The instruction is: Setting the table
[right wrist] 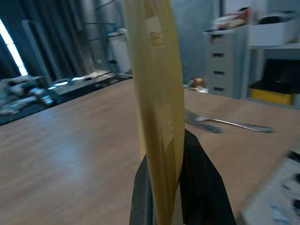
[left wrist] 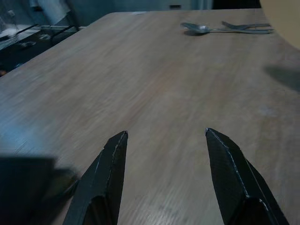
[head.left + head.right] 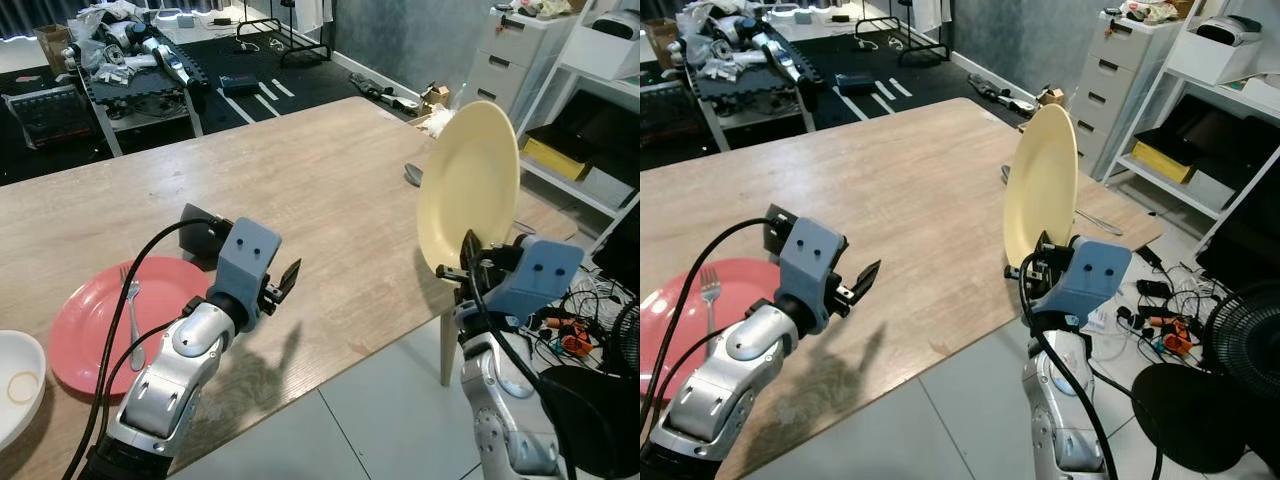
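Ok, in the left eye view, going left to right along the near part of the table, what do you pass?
White bowl → fork lying on the red plate → left gripper, open → yellow plate held upright on edge by the right gripper.

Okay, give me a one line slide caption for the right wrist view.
Right gripper clamps a yellow plate upright by its edge above the wooden table.
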